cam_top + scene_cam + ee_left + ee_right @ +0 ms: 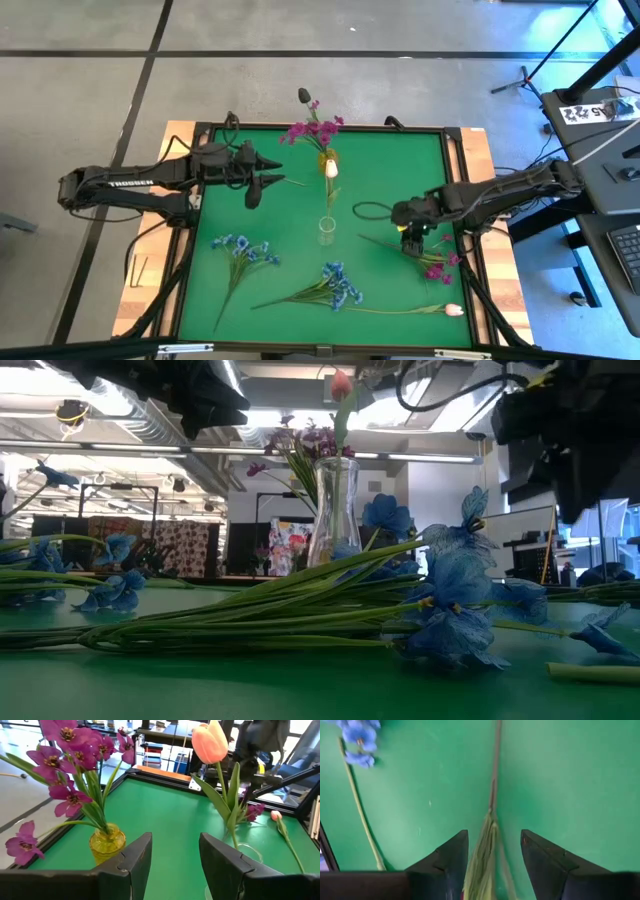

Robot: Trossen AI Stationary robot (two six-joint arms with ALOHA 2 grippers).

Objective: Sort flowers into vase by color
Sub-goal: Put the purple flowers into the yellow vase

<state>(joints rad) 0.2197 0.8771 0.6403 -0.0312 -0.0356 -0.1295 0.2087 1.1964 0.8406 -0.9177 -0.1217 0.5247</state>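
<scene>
A yellow vase (329,158) at the far middle holds magenta sprays (312,130) and a dark bud (304,96). A clear vase (327,229) at the centre holds one pink tulip (331,170). Two blue sprays (240,250) (335,286), a pink tulip (455,310) and a magenta spray (436,264) lie flat on the green mat. My right gripper (408,238) is open and points down, its fingers on either side of the magenta spray's stem (493,815) without touching it. My left gripper (265,180) is open and empty at the far left, facing the yellow vase (106,842).
The green mat has a raised dark frame (455,200) all round. The two vases stand apart, at the far middle and the centre. The lying blue sprays fill the near middle (450,600). Bare mat lies between the vases and my right gripper.
</scene>
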